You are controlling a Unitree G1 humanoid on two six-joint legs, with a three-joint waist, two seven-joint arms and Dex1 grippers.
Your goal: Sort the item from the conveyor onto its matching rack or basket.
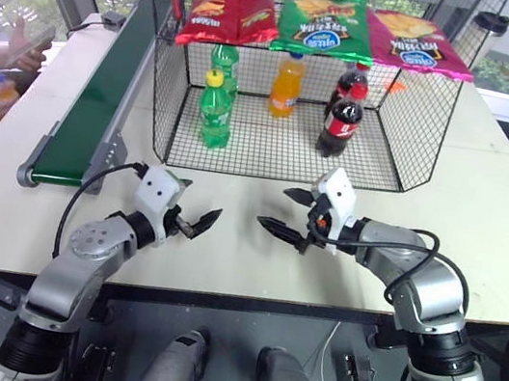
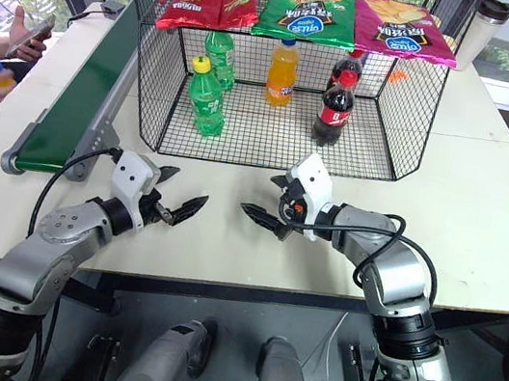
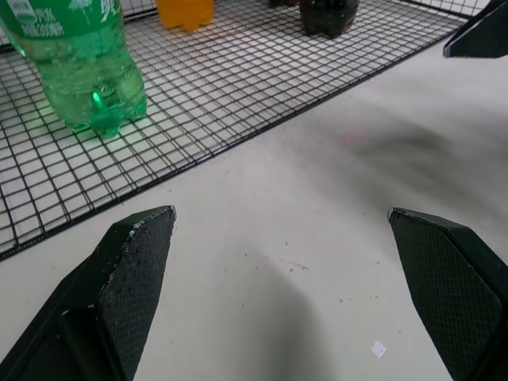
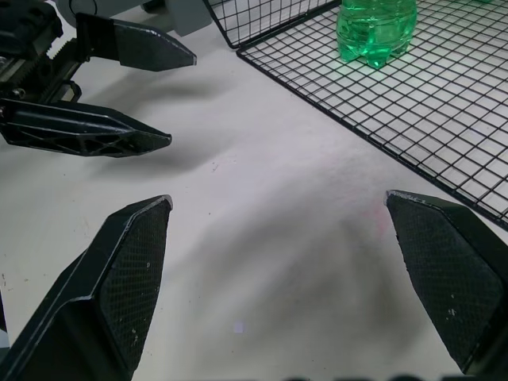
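Orange soda bottle in basket between green bottles and cola bottles.

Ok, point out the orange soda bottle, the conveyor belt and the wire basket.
orange soda bottle (image 1: pixel 287 90), left eye view, on its orange body.
conveyor belt (image 1: pixel 104 97), left eye view, on the bare green belt surface.
wire basket (image 1: pixel 280 156), left eye view, on its mesh floor.

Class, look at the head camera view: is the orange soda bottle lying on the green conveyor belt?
No, the orange soda bottle stands upright inside the wire basket.
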